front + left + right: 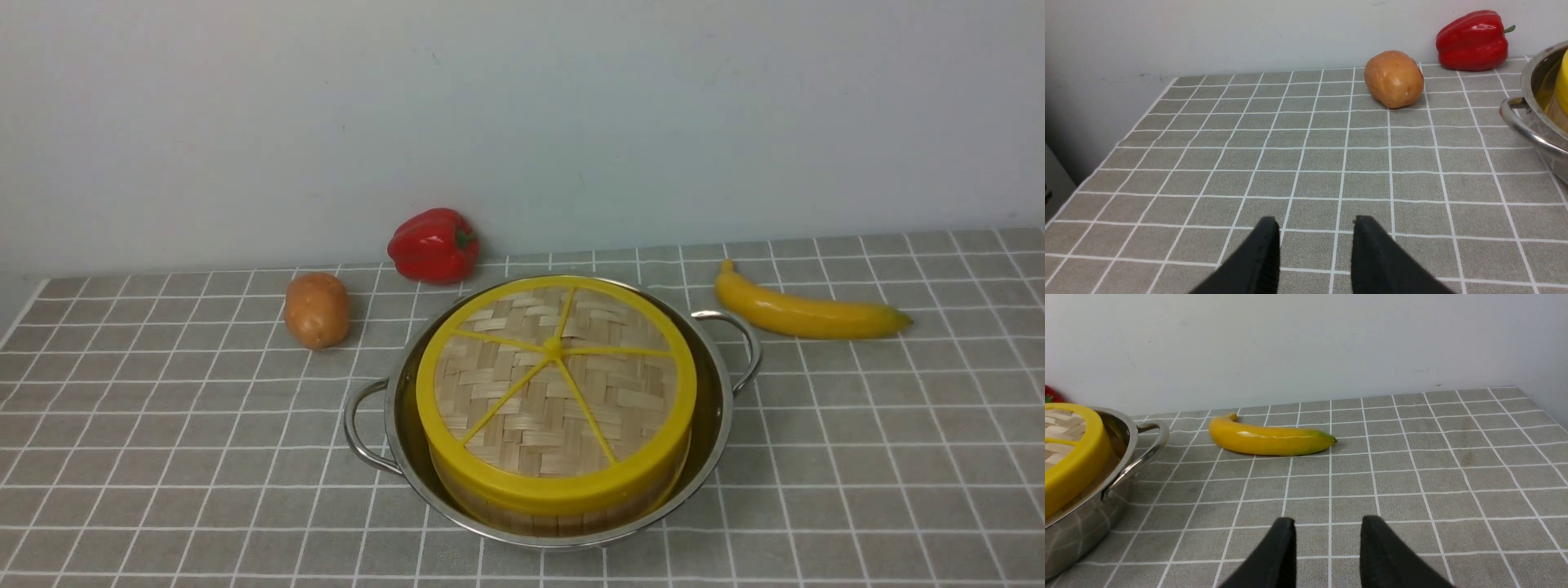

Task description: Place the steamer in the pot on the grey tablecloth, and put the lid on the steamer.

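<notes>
The shiny steel pot (412,457) stands on the grey tablecloth (163,425) in the middle of the front view. Inside it sits the bamboo steamer (522,513), its pale wall showing below the lid. The woven lid (557,390) with yellow rim and spokes lies flat on top of the steamer. Neither arm shows in the front view. My left gripper (1315,223) hovers open over bare cloth, left of the pot (1531,130), with nothing between its fingers. My right gripper (1327,522) is open too, over bare cloth to the right of the pot (1094,506) and lid (1073,469).
A potato (317,309) and a red pepper (433,245) lie behind the pot on the left, near the wall. A banana (804,313) lies behind it on the right. The cloth's left edge (1106,155) runs well to the left of the left gripper.
</notes>
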